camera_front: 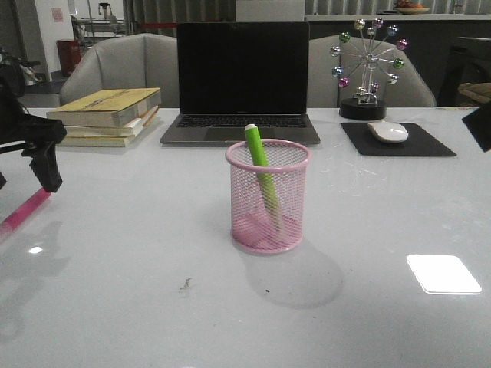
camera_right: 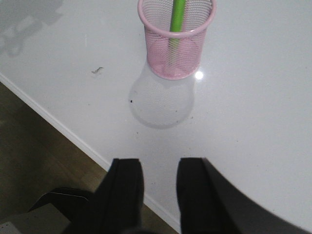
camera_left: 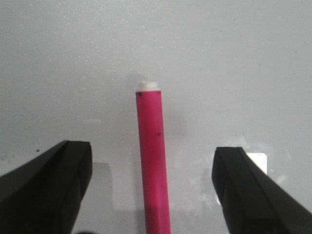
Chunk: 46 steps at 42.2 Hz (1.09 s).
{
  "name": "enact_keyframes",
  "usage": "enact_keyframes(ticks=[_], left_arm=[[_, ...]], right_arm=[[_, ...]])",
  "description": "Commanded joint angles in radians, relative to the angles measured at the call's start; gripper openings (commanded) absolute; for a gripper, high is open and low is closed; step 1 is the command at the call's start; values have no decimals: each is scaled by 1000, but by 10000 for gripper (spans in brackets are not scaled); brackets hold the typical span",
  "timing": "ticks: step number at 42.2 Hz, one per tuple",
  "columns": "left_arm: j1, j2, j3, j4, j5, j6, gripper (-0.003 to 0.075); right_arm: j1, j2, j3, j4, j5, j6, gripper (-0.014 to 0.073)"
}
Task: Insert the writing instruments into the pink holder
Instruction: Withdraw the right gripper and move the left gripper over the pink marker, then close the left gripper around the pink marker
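Observation:
The pink holder (camera_front: 267, 201) stands upright mid-table, and the lime green marker (camera_front: 257, 149) leans inside it with its top above the rim. The magenta pink marker (camera_front: 23, 213) lies flat on the table at the far left. My left gripper (camera_front: 47, 170) hangs just over it, open; in the left wrist view the magenta marker (camera_left: 153, 161) runs between the two spread fingers (camera_left: 53, 185) without touching either. My right gripper (camera_right: 160, 165) is open by a narrow gap with nothing in it, over the table's near edge, well back from the holder (camera_right: 175, 44) and the green marker (camera_right: 178, 14).
At the back stand a laptop (camera_front: 242, 80), stacked books (camera_front: 107, 115), a ferris-wheel ornament (camera_front: 368, 69) and a mouse (camera_front: 387, 132) on a black pad. A dark part of the right arm (camera_front: 479, 126) shows at the right edge. The table edge (camera_right: 63, 129) drops to the floor.

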Motion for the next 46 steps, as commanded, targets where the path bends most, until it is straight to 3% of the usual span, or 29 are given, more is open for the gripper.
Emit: enact_keyframes(ticks=[1, 16, 46], left_arm=[[2, -17, -57, -4, -31, -1, 561], [2, 12, -73, 63, -55, -1, 561], [2, 15, -73, 52, -63, -25, 561]], right_arm=[[-5, -11, -27, 4, -58, 0, 318], [-5, -11, -27, 4, -58, 0, 318], [-5, -11, -27, 4, -58, 0, 318]])
